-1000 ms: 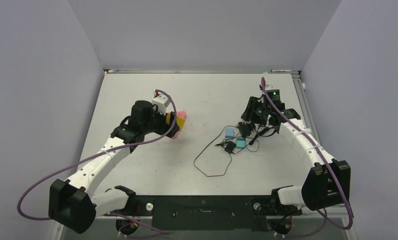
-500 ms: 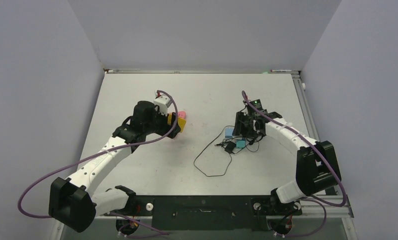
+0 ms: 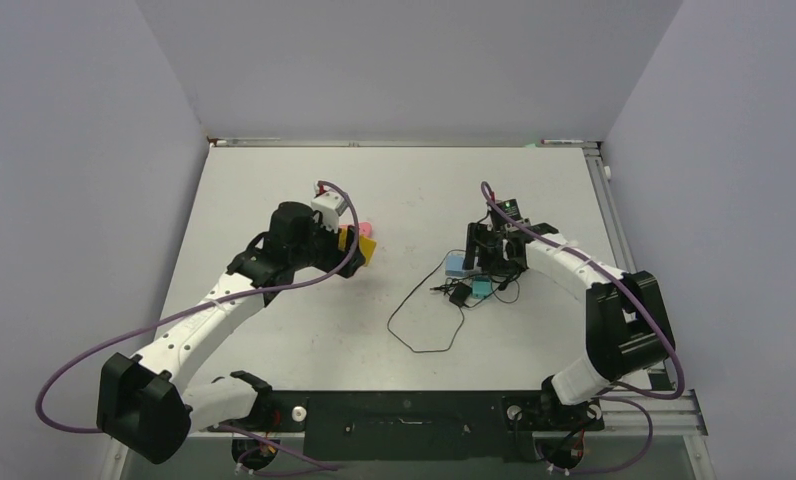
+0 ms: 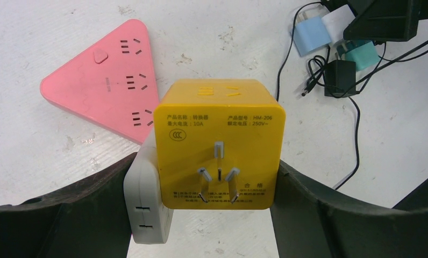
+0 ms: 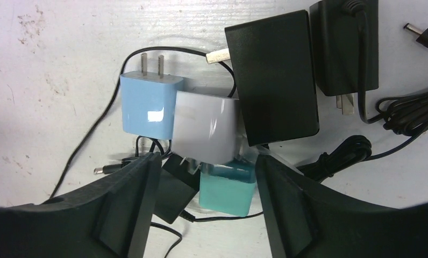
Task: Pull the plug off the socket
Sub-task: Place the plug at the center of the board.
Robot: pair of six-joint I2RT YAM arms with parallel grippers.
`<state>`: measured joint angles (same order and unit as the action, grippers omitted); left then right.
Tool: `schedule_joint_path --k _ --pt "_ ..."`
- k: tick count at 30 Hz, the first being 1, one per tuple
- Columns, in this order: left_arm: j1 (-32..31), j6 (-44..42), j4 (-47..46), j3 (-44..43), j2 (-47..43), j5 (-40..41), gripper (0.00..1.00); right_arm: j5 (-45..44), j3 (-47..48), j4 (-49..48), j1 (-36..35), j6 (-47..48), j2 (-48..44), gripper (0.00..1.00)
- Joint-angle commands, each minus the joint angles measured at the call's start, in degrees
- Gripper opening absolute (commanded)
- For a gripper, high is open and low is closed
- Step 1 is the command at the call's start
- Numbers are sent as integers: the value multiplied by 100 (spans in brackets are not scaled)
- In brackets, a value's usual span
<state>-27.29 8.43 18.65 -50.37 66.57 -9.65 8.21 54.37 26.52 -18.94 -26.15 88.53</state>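
My left gripper [image 4: 209, 185] is shut on a yellow cube socket [image 4: 217, 140], its three prongs facing the camera. A white plug [image 4: 144, 209] is stuck in the cube's left side, between the cube and my left finger. In the top view the cube [image 3: 352, 243] is held well above the table, beside a pink triangular socket [image 3: 366, 230]. My right gripper [image 5: 206, 177] is open and hovers over a pile of loose adapters, its jaws either side of a teal plug [image 5: 226, 189] and a white plug [image 5: 205, 129].
The pink triangular socket [image 4: 107, 80] lies flat behind the cube. The pile holds a light blue plug [image 5: 147, 105], two black adapters [image 5: 273, 75] [image 5: 343, 45], a small black plug [image 5: 174, 193] and thin black cables looping toward the near edge [image 3: 424, 330].
My right arm has come down and now sits over the adapter pile. My left gripper has shifted slightly right with the yellow cube still in it.
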Motion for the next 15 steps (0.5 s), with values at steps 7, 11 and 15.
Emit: schedule_joint_path --k 7,11,15 --pt "327 639 -557 -295 117 -803 0 -450 190 -153 -61 -39 -489 76" --pt "773 1156 -934 -185 232 -1447 0 -542 186 -340 -66 -22 -1148 82" --pt "1104 1483 -1251 -132 382 -2125 0 -120 21 -941 -282 423 -1966 91"
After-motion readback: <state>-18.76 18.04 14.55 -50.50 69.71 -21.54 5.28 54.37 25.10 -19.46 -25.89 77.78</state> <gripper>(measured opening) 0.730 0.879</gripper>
